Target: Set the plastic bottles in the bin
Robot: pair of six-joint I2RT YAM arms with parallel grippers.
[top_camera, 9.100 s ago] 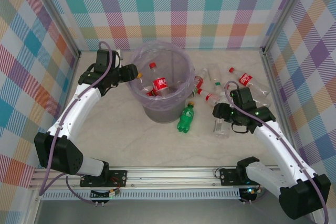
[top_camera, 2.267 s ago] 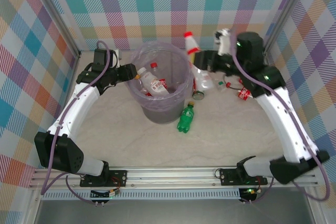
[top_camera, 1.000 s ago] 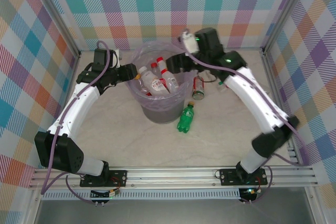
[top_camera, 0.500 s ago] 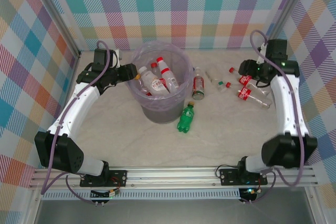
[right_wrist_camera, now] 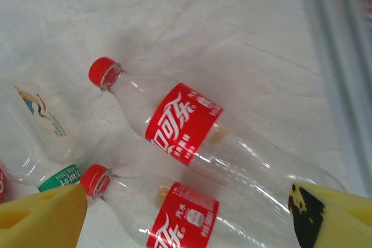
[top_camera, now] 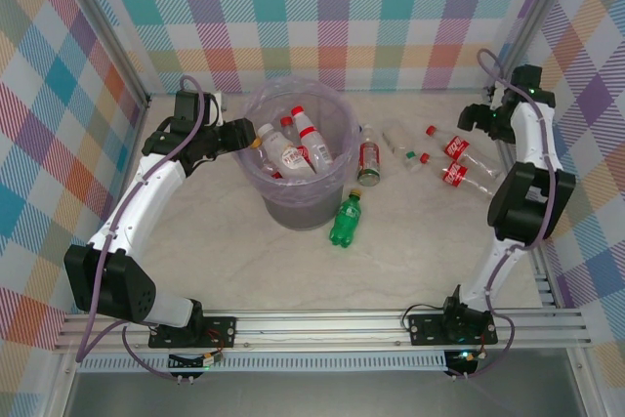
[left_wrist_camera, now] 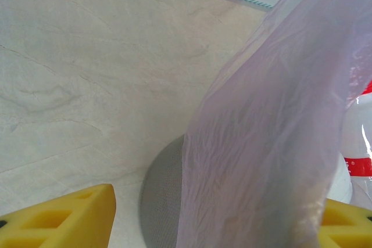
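Seen from above, the bin (top_camera: 293, 210) stood on the surface (top_camera: 244, 261) with several bottles (top_camera: 293, 148) inside. A green bottle (top_camera: 345, 219) lay just beside it. The left claw (top_camera: 252, 136) sat at the bin's left rim, and the right claw (top_camera: 476, 116) sat near the far right corner.

On the left wrist camera, the left claw (left_wrist_camera: 221, 219) straddled the bin (left_wrist_camera: 261, 143) at its bagged rim. I couldn't tell whether it gripped.

On the right wrist camera, the right claw (right_wrist_camera: 192, 213) was spread wide and empty over two red-labelled bottles (right_wrist_camera: 186, 121) lying side by side.
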